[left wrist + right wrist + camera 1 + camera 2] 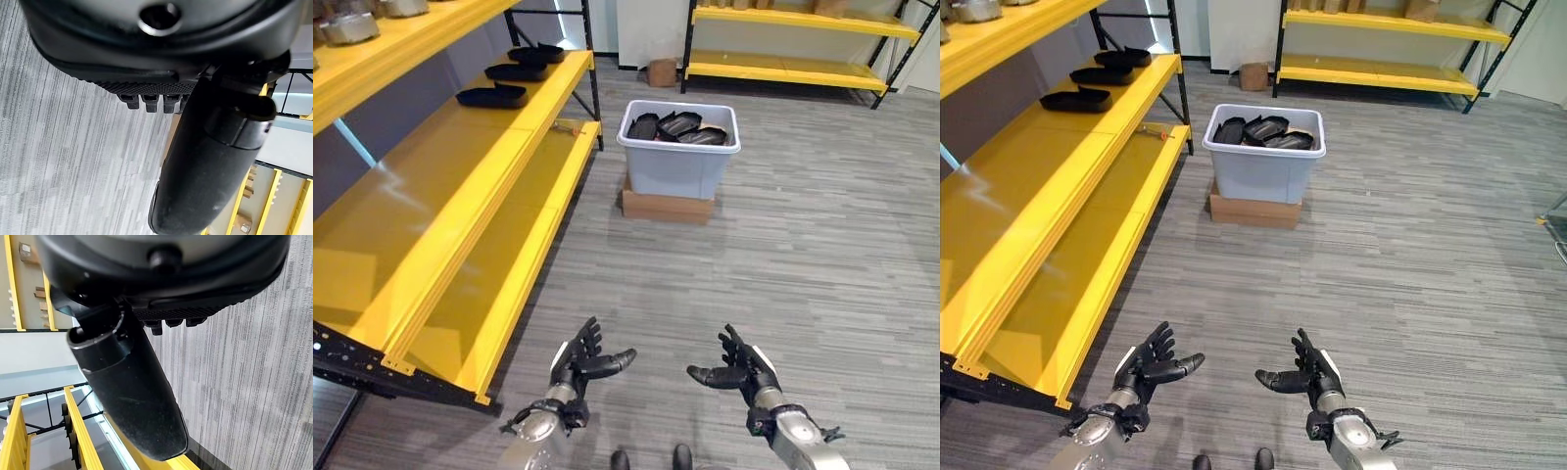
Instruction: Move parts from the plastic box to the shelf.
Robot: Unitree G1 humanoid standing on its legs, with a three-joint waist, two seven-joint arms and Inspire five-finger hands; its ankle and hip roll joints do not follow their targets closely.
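From the left eye view I read this as the gap between loads: my left hand (579, 364) and right hand (741, 369) hang low over the grey carpet, fingers relaxed and spread, nothing in either. The grey plastic box (677, 168) sits well ahead on a cardboard base (666, 207), with black moulded parts (677, 126) heaped inside. Three black parts (492, 96) already lie in a row on the yellow shelf (460, 196) to my left. Next, I judge, I must walk up to the box before any reach is possible — it is far out of arm's range.

The right eye view agrees; how many parts are in the heap I cannot count, since they overlap.

My left wrist view shows the thumb (208, 171) straight and the fingers only as stubs past the palm.

My right wrist view shows much the same — the thumb (129, 396) extended over carpet, holding nothing.
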